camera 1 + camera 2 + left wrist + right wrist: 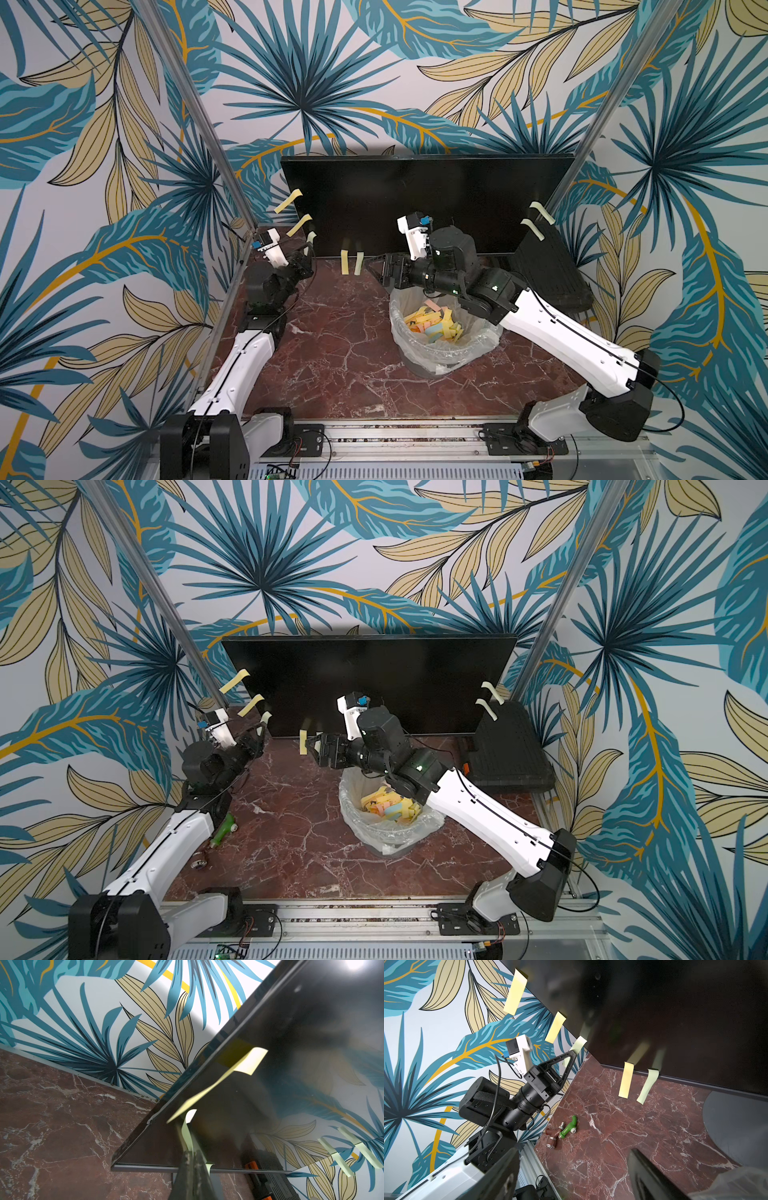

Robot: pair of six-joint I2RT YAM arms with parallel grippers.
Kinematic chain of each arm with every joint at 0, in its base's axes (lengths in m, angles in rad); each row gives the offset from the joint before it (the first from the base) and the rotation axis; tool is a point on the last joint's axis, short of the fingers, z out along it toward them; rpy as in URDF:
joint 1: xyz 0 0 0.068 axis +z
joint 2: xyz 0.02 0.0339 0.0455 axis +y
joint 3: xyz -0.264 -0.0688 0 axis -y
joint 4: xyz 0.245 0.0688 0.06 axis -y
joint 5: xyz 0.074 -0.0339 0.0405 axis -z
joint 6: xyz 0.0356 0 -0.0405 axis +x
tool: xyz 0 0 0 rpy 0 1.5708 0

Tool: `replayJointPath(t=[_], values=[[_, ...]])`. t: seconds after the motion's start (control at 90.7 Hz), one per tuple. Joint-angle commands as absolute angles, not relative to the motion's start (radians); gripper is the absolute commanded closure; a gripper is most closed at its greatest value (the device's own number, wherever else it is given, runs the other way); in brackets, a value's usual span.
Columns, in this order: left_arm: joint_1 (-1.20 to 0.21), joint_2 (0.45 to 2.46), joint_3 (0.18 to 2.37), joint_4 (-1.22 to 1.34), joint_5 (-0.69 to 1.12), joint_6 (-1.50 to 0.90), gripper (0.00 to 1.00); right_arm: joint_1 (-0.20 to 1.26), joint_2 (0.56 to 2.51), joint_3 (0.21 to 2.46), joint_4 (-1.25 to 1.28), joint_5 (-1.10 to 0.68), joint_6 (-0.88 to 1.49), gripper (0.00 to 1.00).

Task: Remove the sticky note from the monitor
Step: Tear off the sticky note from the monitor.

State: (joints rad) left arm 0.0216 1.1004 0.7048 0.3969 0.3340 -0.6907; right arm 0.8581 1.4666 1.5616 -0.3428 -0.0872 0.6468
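My left hand (192, 1156) is clamped shut on the free end of a pale sticky note (187, 1132), the lowest of three on the side edge of the monitor (415, 199). The note runs up and away from my fingertips. Its far end curls onto the screen just ahead and looks stuck there. Long axis roughly in line with my fingers, so I judge a straight pull back off the glass should peel it. My right hand (372, 268) is open and empty, just short of two other notes (345, 262) hanging off the bottom edge ahead of it. Left hand owns the pinched note, right is well apart from it. Risk: strip slips out or tears.
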Motion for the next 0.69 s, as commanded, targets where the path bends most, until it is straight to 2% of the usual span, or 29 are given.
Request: replayJointPath(t=[0.0,0.386,0.684], values=[[0.028,1.031,0.685,0.371,0.343,-0.705,1.00,0.864,1.456,1.545,-0.360,-0.069,0.630,0.16],[-0.001,0.840,0.639,0.147,0.415,-0.777,1.00,0.862,1.418,1.526,-0.390,-0.015,0.602,0.16],[-0.233,0.662,0.682,-0.096,0.301,-0.727,1.00,0.862,1.333,1.479,-0.450,0.084,0.558,0.15]])
